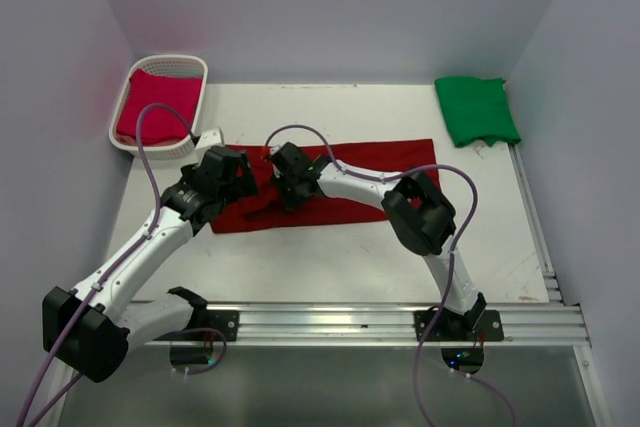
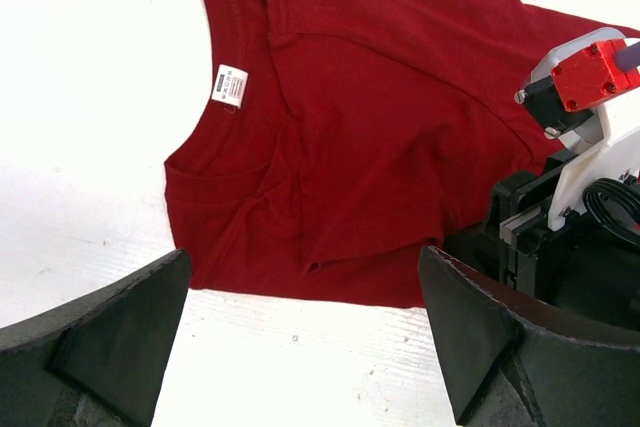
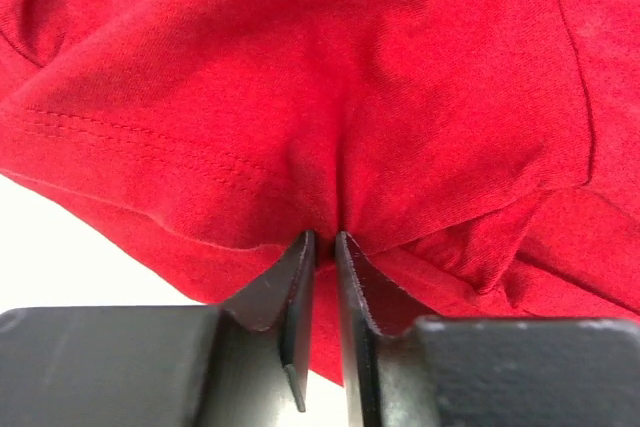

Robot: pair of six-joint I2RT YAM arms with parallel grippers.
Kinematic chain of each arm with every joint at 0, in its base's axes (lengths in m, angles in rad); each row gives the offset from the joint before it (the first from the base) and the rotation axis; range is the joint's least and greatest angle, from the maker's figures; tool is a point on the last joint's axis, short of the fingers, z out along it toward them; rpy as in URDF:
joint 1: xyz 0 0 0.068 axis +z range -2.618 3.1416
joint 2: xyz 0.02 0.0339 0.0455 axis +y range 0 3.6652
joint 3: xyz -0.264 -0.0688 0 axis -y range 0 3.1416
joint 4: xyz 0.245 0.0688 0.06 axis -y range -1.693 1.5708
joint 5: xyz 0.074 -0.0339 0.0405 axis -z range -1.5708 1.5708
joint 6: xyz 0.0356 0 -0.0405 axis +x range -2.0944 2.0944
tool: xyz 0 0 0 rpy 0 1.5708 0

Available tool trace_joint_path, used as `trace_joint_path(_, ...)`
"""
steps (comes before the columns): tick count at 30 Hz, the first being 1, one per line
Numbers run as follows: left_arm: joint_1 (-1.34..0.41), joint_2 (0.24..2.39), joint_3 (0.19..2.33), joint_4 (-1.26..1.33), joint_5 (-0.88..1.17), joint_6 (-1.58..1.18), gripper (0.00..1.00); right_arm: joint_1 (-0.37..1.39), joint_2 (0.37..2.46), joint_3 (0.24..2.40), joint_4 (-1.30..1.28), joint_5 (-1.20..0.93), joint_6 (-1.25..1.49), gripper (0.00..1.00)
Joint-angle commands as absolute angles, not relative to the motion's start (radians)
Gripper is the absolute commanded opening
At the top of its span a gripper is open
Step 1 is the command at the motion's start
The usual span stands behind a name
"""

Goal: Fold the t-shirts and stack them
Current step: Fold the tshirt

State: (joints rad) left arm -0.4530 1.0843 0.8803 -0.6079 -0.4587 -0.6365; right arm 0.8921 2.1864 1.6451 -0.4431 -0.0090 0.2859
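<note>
The right gripper [image 3: 325,239] has its flat black jaws pressed almost together on a puckered pinch of the maroon tee [image 3: 300,67], a fine knit with a double-stitched hem to its left. The left gripper [image 2: 305,277] hangs spread wide and empty by the collar end, a white label [image 2: 230,85] ahead of it. The tee lies as a long wrinkled strip on the white bench [image 1: 330,112] under both; far beyond the right gripper sits a green tee [image 1: 477,110] folded square, and beyond the left a crimson tee [image 1: 158,105] fills a white lattice basket [image 1: 170,60].
</note>
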Motion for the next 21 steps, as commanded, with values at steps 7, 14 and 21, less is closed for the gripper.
trace_joint_path(7,-0.454,1.068,0.877,-0.574,-0.491,-0.657,1.00,0.905,2.109,1.617,-0.468,0.023,0.279,0.00)
trace_joint_path(14,-0.454,1.063,0.877,-0.575,-0.492,-0.657,1.00,0.905,2.025,1.634,-0.497,0.025,0.264,0.00)
trace_joint_path(21,-0.454,1.065,0.879,-0.577,-0.492,-0.653,1.00,0.905,1.977,1.647,-0.558,0.046,0.232,0.00)
